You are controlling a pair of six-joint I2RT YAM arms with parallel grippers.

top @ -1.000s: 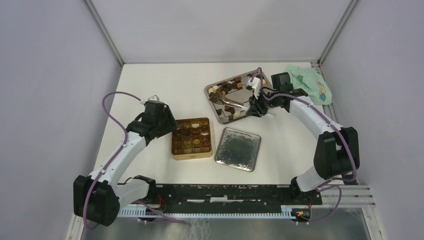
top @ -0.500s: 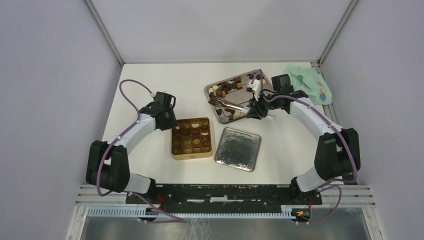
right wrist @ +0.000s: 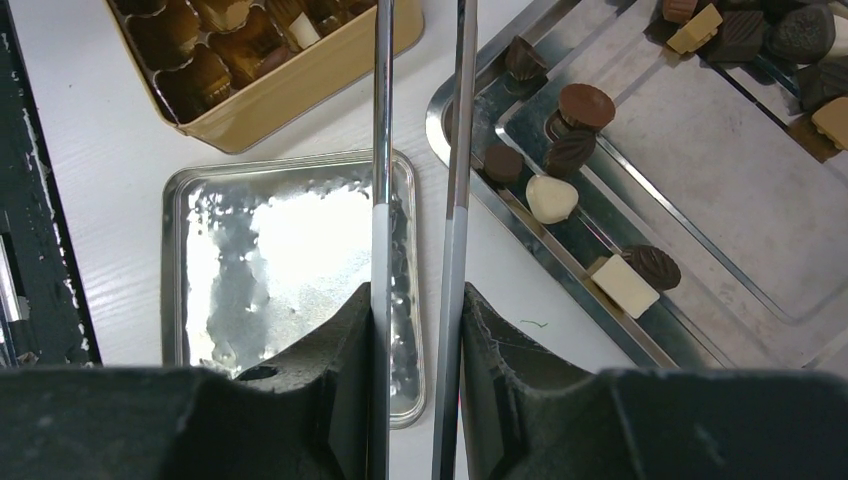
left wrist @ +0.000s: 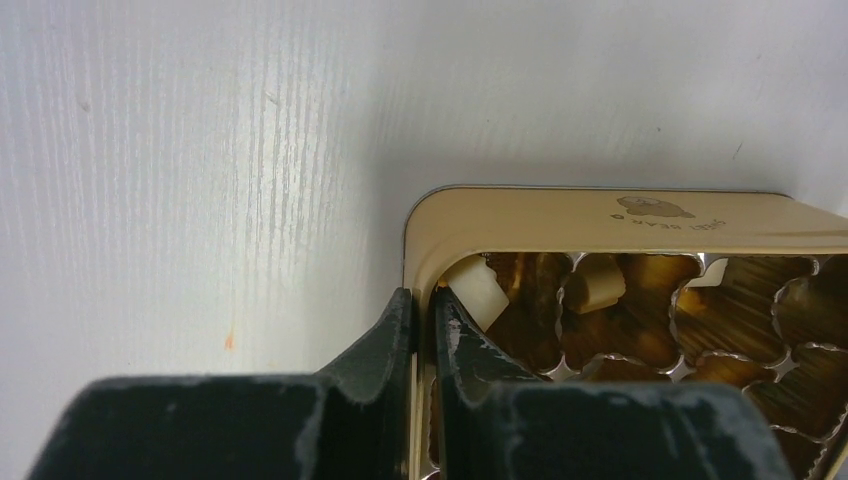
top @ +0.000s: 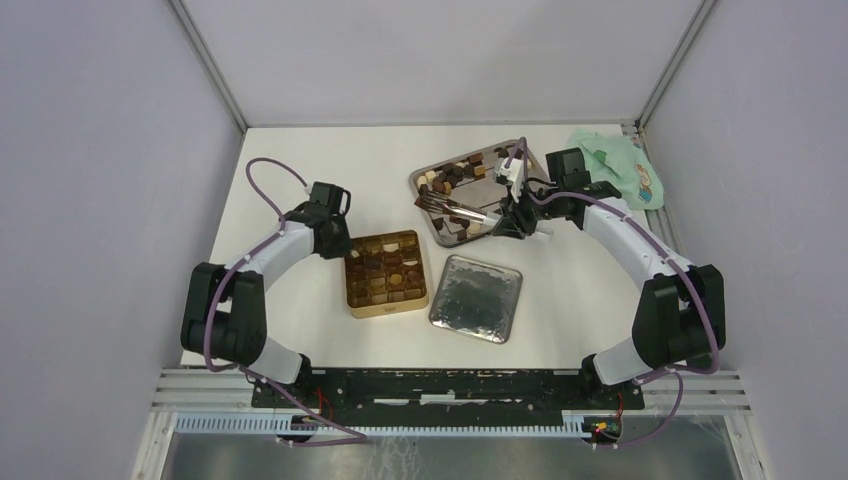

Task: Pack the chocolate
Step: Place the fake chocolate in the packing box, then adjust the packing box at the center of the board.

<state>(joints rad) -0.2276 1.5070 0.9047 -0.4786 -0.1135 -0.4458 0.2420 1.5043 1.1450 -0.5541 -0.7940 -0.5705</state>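
A white table (top: 300,170) stands between grey walls (top: 100,200). Chocolate (top: 455,170) lies on a steel tray (top: 437,238) and partly fills the gold tin (top: 388,310). A hammered silver dish (top: 476,298) and a green cloth (top: 615,165) lie nearby. Only the left wrist view shows the left gripper (left wrist: 422,300) pinching the tin's corner wall. The right gripper (right wrist: 415,295) clamps the tongs (right wrist: 381,150).

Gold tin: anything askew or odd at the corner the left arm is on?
Yes. The left gripper has its jaws pinched over a corner wall of the gold tin, one inside, one outside. Beside them, a cream-white chocolate sits tilted in the corner cell.
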